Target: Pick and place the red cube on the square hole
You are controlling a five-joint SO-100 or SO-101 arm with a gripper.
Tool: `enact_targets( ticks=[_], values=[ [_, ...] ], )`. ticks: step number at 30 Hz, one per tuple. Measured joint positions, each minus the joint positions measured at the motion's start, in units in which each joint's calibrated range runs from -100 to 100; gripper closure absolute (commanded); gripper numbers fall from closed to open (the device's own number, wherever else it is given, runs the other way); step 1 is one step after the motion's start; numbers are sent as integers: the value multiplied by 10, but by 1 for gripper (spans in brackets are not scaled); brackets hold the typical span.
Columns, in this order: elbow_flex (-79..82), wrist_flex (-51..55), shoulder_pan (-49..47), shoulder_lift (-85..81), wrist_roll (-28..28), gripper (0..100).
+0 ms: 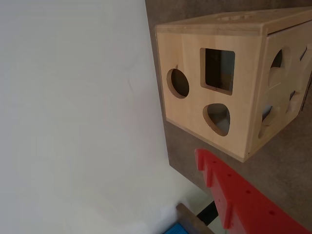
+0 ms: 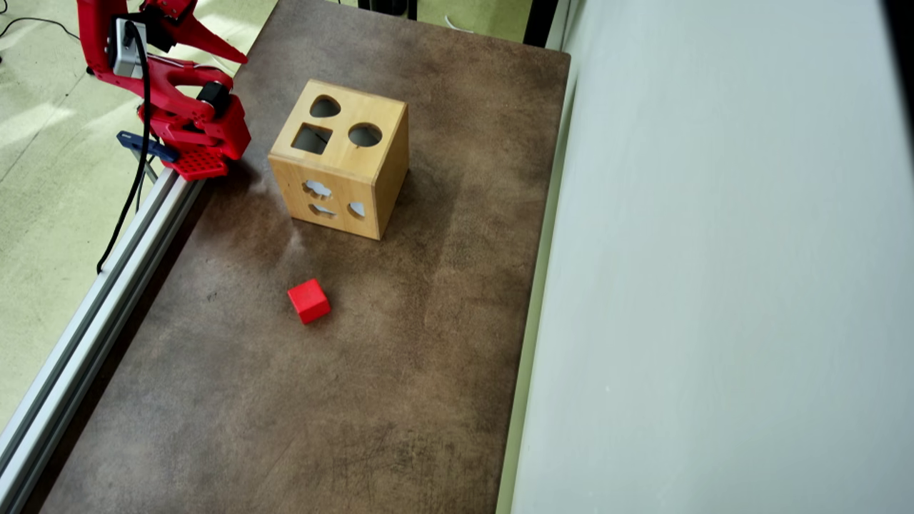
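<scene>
Red cube (image 2: pixel 308 300) on the mat, well apart from the wooden box (image 2: pixel 341 158), square hole (image 2: pixel 311 138) empty; gripper (image 2: pixel 214 43) near the box, holding nothing, opening unclear; everything left.

I can't make out any readable text, label, brand, number or sign in either view. The wooden shape-sorter box (image 2: pixel 343 160) carries only cut-out shapes on its faces, no printing, and its faces in the wrist view (image 1: pixel 214 83) are equally bare. The red cube (image 2: pixel 308 300) has plain sides. The red arm (image 2: pixel 171 86) shows no legible marking from overhead, and the brown table (image 2: pixel 400 371) has only scuffs and mottling.
</scene>
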Motion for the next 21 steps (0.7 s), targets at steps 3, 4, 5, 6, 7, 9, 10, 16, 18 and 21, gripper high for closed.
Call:
enact_targets(
  ticks=[3, 4, 5, 6, 7, 9, 10, 16, 18, 21],
  values=[
    [23, 0, 1, -30, 0, 91],
    [29, 0, 0, -64, 0, 91],
    [31, 0, 0, -115, 0, 91],
    [32, 0, 0, -163, 0, 91],
    [21, 0, 0, -186, 0, 91],
    [33, 0, 0, -203, 0, 91],
    [38, 0, -4, -205, 0, 91],
    [36, 0, 2, -208, 0, 91],
    [36, 0, 3, -208, 0, 91],
    [36, 0, 3, -208, 0, 91]
  ],
)
